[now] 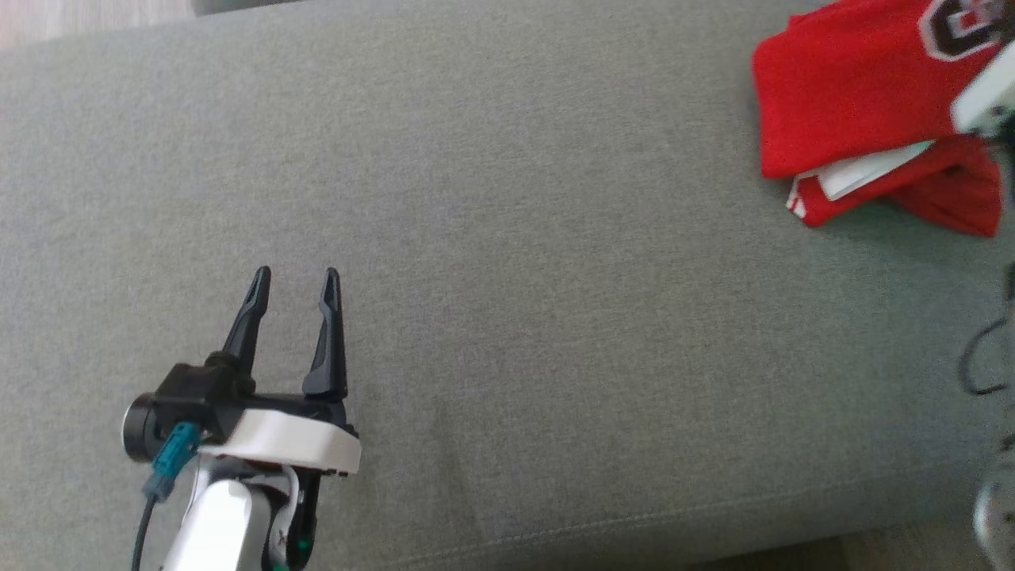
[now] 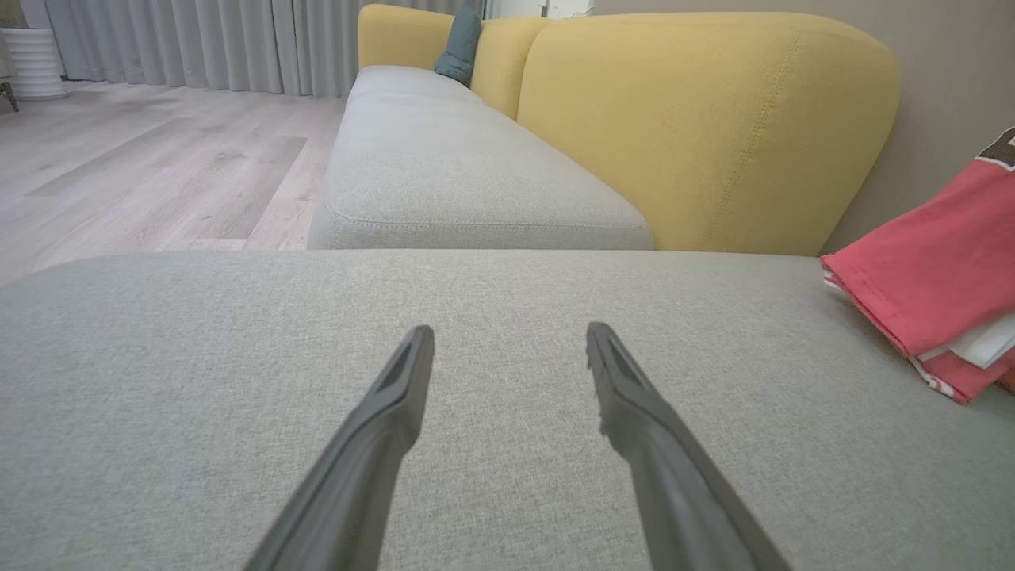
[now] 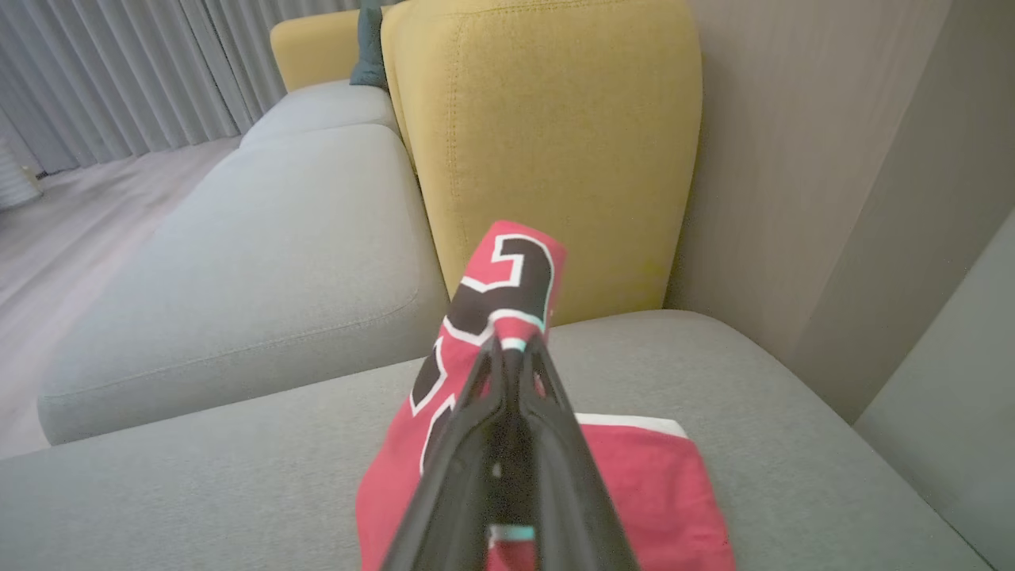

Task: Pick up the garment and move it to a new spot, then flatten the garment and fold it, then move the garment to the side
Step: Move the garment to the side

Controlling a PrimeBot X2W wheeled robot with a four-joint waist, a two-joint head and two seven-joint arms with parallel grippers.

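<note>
Right end effector point(image 3: 514, 349): clenched on a raised fold of the red jersey point(image 1: 856, 87), with the cloth pinched at the very tips of the fingers.
Left end effector point(image 1: 295, 281): released, jaws spread and holding nothing, poised over bare cushion well apart from the jersey.
Jersey position: it lies in a folded stack at the far right of the grey sofa seat cushion point(image 1: 507, 277), close in front of the yellow backrest point(image 3: 547, 143).
Risk, grip: the pinch looks to take only a small part of the upper layer. A lift or drag from here would probably peel that layer up and undo the fold.
Risk, layers: the white trim point(image 1: 868, 170) already pokes out between the red layers. A sideways pull could shear the stack further apart.
Risk, edge: the stack sits near the right end of the cushion, so a push further that way could drop part of it over the side.
Risk, support: the other end effector is too far off to steady the lower layers.
Writing: a black block character outlined in white point(image 3: 499, 293) shows on the lifted fold. It is creased and only partly seen, so I cannot read it.
Brands or labels: none can be made out.
</note>
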